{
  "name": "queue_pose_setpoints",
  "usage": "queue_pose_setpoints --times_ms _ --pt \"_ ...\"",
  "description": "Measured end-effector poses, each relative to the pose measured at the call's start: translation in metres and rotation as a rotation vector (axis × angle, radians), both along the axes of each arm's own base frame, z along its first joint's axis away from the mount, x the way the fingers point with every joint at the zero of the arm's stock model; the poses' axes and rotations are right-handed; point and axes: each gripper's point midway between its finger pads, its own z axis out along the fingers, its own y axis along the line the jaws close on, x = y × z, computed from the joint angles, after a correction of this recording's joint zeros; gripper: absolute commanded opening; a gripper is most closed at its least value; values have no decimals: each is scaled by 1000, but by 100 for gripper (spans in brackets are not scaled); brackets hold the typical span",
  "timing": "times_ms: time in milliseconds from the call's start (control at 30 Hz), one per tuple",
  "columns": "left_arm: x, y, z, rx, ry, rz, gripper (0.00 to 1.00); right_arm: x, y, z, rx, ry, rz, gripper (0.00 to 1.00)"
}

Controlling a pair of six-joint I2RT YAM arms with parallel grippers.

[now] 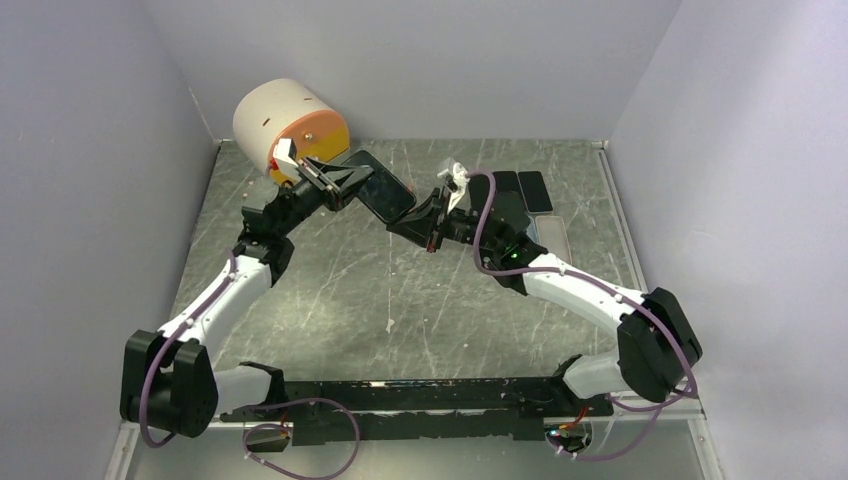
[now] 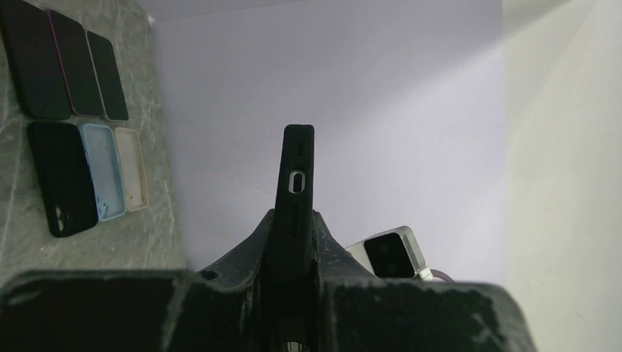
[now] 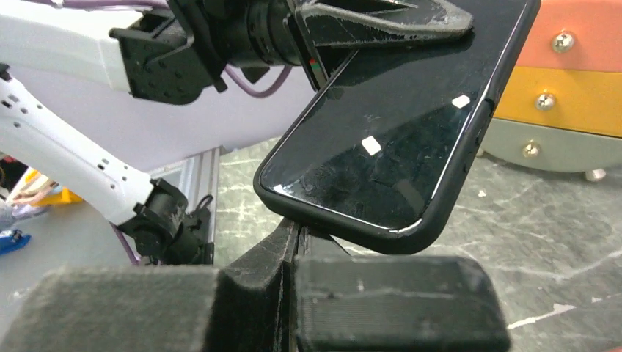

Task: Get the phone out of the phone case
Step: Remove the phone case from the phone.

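A black phone (image 3: 381,147) sits inside a black phone case (image 3: 449,209), held up in the air over the table. My left gripper (image 1: 345,182) is shut on the cased phone at one end. In the left wrist view the case (image 2: 295,172) stands edge-on between the fingers of the left gripper (image 2: 293,220). My right gripper (image 1: 408,222) is just under the phone's free end. In its own view the right gripper (image 3: 297,229) is shut, its tips against the underside of the case rim. I see nothing between its fingers.
A white and orange cylinder (image 1: 290,125) stands at the back left, close behind the left gripper. Several spare phones (image 2: 66,66) and cases (image 2: 88,176) lie in rows at the back right of the table (image 1: 340,290). Grey walls close in three sides.
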Motion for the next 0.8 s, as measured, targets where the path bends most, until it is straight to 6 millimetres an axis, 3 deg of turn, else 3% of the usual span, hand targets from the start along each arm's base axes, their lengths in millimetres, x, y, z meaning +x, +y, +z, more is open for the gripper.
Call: queue_pose_setpoints --times_ms 100,333,500,633,800 --pt "-2 0 -1 21 -16 -11 2 2 -2 -6 -29 -21 1 0" --pt "-12 12 5 97 -79 32 3 -5 -4 -2 0 67 48 41" --pt "-13 13 9 105 -109 45 3 -16 -1 8 99 169 45 58" --pt "-11 15 10 102 -112 62 2 -16 1 18 172 255 25 60" --pt "-9 18 17 92 -135 88 3 -8 3 25 246 344 -5 54"
